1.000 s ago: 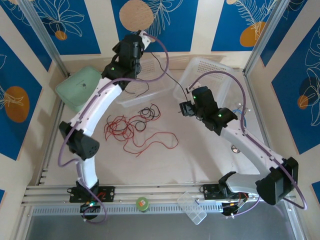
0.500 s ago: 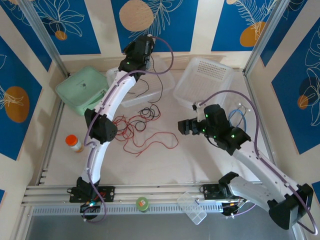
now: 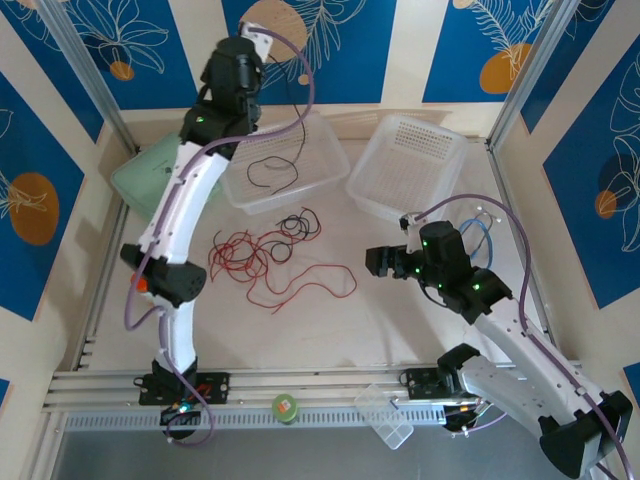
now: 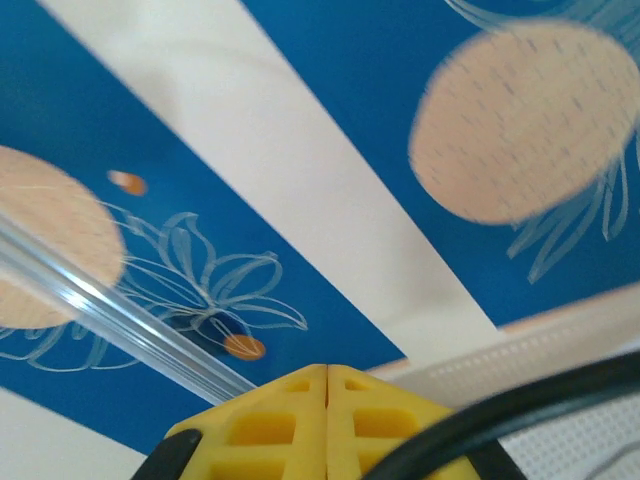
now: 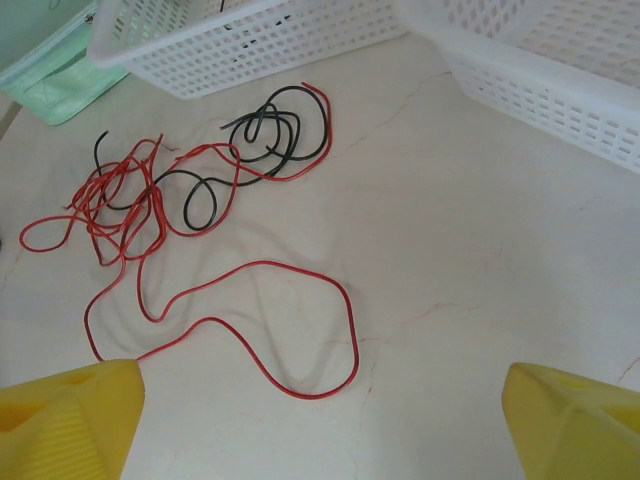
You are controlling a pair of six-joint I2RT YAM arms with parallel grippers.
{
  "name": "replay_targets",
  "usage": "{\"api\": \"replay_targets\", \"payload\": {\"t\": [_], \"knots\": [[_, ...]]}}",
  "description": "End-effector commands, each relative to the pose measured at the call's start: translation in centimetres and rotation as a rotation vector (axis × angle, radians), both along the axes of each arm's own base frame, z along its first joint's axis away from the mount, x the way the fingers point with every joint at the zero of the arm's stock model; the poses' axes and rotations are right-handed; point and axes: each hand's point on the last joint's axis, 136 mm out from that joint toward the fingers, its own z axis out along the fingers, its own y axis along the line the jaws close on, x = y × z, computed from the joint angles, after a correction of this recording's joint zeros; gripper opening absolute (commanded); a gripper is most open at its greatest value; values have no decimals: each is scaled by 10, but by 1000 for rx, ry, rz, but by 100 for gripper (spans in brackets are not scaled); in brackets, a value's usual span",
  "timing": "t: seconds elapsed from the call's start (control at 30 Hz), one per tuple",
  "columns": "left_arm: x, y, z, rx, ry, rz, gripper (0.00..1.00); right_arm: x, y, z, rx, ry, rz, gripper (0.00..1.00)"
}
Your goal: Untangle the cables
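The cables lie mid-table: a red tangle [image 3: 243, 256] [image 5: 118, 200], a black coil [image 3: 297, 224] [image 5: 268, 134] and a long red strand [image 3: 312, 281] [image 5: 300, 300] trailing to the right. Another black cable [image 3: 268, 166] lies inside the left white basket [image 3: 325, 175]. My left gripper [image 3: 245, 55] [image 4: 327, 400] is raised at the back wall above that basket, its yellow fingers pressed together on that black cable. To the right of the long red strand, my right gripper [image 3: 380, 262] [image 5: 320, 410] hovers low with its jaws wide apart and bare table between them.
A second white basket [image 3: 455, 150] [image 5: 560, 80] stands at the back right, a green box [image 3: 140, 180] [image 5: 45, 75] at the back left. A blue coiled cable [image 3: 482, 228] lies by the right arm. A small clear box [image 3: 385, 416] and a green-capped item [image 3: 285, 407] sit at the near rail.
The left arm swung up and left from over the basket to the back wall; a black cable now lies in that basket. The right arm drew back towards the near right.
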Motion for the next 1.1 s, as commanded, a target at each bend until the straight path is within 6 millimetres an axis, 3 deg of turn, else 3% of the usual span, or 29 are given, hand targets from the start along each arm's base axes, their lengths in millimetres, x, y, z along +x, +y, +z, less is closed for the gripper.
{"api": "replay_targets", "payload": {"t": [0.0, 0.23, 0.4, 0.63, 0.73, 0.87, 1.07], "knots": [[10, 3, -5, 13, -12, 24, 0, 1, 6, 9, 49, -6, 10, 92], [35, -2, -37, 64, 36, 52, 0, -1, 4, 1, 49, 20, -5, 92], [64, -6, -71, 64, 54, 71, 0, -7, 4, -4, 78, 44, -10, 92], [94, -14, -151, 50, 170, 86, 0, -19, 6, -19, 123, 98, -15, 92], [95, -19, -197, 24, 271, 77, 0, -23, 11, -27, 137, 148, -23, 91], [83, -28, -260, -93, 451, 41, 0, -25, 16, -48, 82, 267, -58, 87], [54, -51, -325, -295, 690, -11, 1, -26, 20, -73, -129, 376, -115, 83]]}}
